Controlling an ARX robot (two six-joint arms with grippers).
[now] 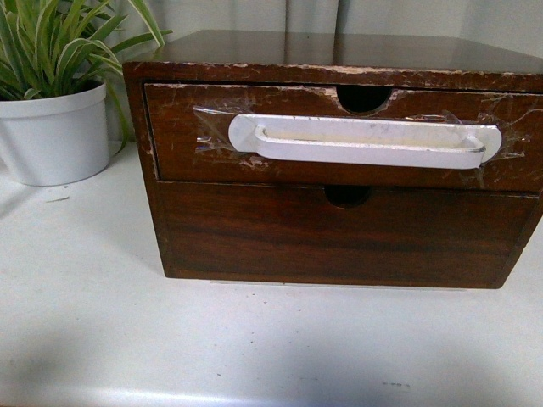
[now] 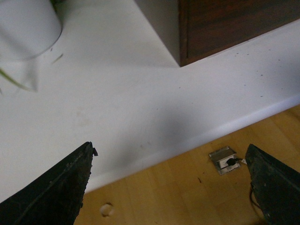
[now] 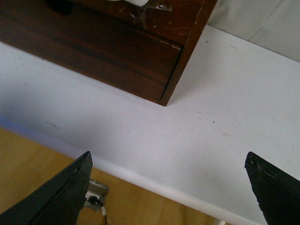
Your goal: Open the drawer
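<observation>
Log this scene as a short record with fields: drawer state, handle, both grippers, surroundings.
drawer: upper of two in the cabinet, scratched dark wood, looks shut
handle: long, white, taped across the drawer front, below a half-round notch
lower drawer: plain, no handle, looks shut
left gripper: open, empty, over the table edge, clear of the cabinet
right gripper: open, empty, short of the cabinet's corner
surroundings: white plant pot beside the cabinet
</observation>
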